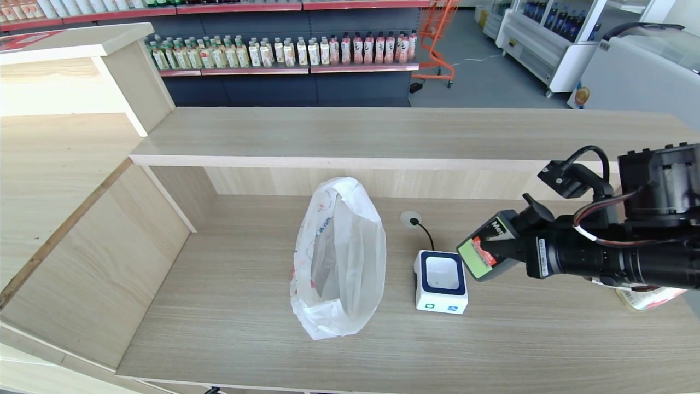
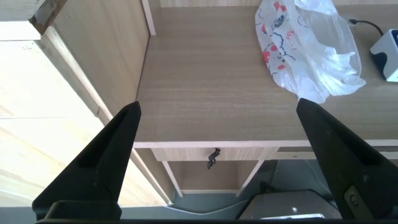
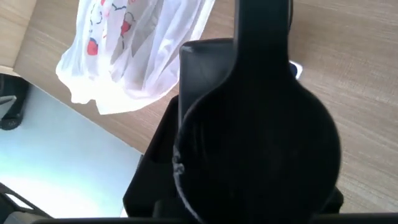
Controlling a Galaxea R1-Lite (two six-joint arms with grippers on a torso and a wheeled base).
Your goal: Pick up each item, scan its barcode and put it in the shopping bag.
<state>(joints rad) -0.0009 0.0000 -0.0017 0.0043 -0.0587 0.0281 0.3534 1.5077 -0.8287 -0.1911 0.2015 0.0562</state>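
Counter stock, as seen from above.

1. Small box (image 1: 477, 257), grey with a green and red face. It is pinched in the right claw (image 1: 500, 241), whose fingers press on it from both sides. The box sits just right of the barcode scanner, and its coloured face is turned up toward the head camera.

2. Barcode scanner (image 1: 441, 298), a white cube with a dark blue rim round a pale window. It stands on the counter (image 1: 229, 306) just right of the shopping bag without touching it. A black cable (image 1: 425, 234) runs from its far side to a round grommet (image 1: 410, 218) in the counter top.

3. Shopping bag (image 1: 339, 257), thin white plastic with red and blue print. It stands mid-counter with its mouth gaping toward the near side. Whether anything lies inside it cannot be told.

4. Left claw (image 2: 219, 107), with its two dark fingers (image 2: 124, 143) spread wide and nothing between them. It hangs over the near edge of the counter, left of the bag and well apart from it.

5. Pale packaged item (image 1: 651, 298), partly hidden under the right arm at the right end of the counter. Its kind cannot be made out.

6. Shelf of bottles (image 1: 284, 52), in a long row beyond the counter on the far side.
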